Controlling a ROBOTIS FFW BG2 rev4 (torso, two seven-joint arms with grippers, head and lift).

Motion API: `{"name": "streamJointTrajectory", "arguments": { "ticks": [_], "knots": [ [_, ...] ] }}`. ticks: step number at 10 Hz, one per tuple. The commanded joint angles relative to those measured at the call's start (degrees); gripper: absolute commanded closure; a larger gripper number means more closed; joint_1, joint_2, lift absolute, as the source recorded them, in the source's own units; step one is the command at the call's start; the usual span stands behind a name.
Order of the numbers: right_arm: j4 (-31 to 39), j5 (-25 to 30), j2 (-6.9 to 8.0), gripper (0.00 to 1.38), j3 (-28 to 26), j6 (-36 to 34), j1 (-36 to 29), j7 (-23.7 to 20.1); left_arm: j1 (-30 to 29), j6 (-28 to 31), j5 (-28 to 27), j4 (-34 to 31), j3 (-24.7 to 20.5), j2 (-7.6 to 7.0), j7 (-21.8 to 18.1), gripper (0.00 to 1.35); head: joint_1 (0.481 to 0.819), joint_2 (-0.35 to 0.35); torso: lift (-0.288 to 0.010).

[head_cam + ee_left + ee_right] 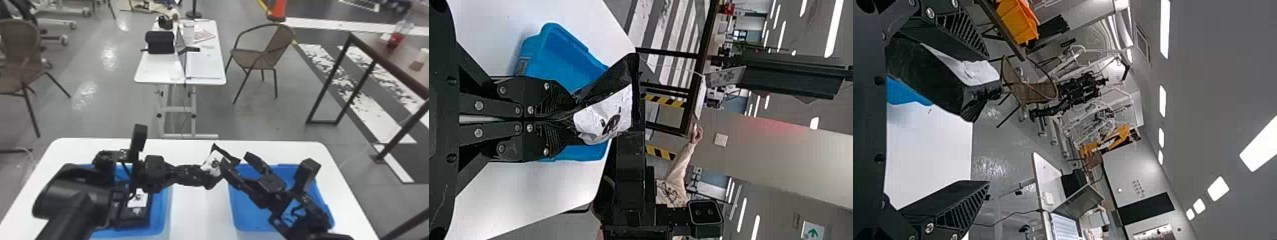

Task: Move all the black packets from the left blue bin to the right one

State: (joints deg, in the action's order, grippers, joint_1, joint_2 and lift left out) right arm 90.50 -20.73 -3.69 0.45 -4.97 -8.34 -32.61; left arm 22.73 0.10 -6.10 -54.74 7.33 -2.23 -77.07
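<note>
While the left hand [209,178] is closed on a black packet [213,163] with a white patch, above the table [201,217] between the two bins, the right hand [237,159] is wide open and empty, one finger just beside that packet. Another packet [138,199] lies in the left blue bin [167,204]; the right blue bin [239,207] is under the right arm.

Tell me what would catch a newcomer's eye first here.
Probably the black packet with its white patch, pinched in the left gripper, the open right gripper close by. Next, the left blue bin and right blue bin on the white table. Farther back, an orange cone on the floor.
</note>
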Motion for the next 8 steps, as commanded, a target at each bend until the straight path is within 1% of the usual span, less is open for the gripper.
{"name": "streamJointTrajectory", "arguments": {
  "ticks": [1, 2, 3, 4, 5, 6, 7, 8],
  "knots": [
    [-0.8, -1.1, 0.0, 0.13, 0.4, -0.4, 1.6, -0.2, 1.3, -0.6, 0.7, 2.4, 2.0, 0.82, -0.1, 1.13, 0.695, -0.132, 0.0],
    [-0.7, -1.8, 0.0, 0.14, 0.5, -2.6, 1.8, -1.1, 1.6, -1.1, 0.6, 3.0, 2.3, 1.18, 0.1, 1.13, 0.695, -0.144, 0.0],
    [-0.9, -1.9, 0.0, 0.17, 0.8, -4.9, 2.0, -2.4, 1.8, -1.1, 1.3, 3.1, 2.6, 1.44, 0.3, 1.13, 0.695, -0.147, 0.0],
    [-1.9, -2.7, 0.0, 0.51, 1.2, -5.1, 2.3, -2.9, 2.0, -1.2, 1.5, 3.1, 2.7, 1.53, 0.5, 1.13, 0.695, -0.145, 0.0],
    [-2.5, -3.6, 0.26, 1.08, 1.4, -5.0, 2.4, -2.7, 2.1, -1.1, 1.5, 3.1, 3.0, 1.53, 0.6, 1.13, 0.695, -0.142, 0.0],
    [-2.5, -3.6, 0.7, 1.27, 1.3, -3.2, 2.4, -1.8, 2.1, -1.1, 1.7, 3.1, 3.0, 1.53, 0.6, 1.13, 0.695, -0.139, 0.0],
    [-2.6, -4.1, 0.79, 1.28, 1.2, -1.4, 2.3, -1.3, 1.8, -1.2, 1.8, 3.1, 2.9, 1.44, 1.2, 1.13, 0.695, -0.14, 0.0],
    [-2.7, -5.1, 0.79, 1.28, 0.8, -0.7, 1.9, -1.1, 0.8, 0.0, 2.0, 3.0, 2.0, 1.44, 2.6, 0.96, 0.695, -0.143, 0.0]
  ]
}}
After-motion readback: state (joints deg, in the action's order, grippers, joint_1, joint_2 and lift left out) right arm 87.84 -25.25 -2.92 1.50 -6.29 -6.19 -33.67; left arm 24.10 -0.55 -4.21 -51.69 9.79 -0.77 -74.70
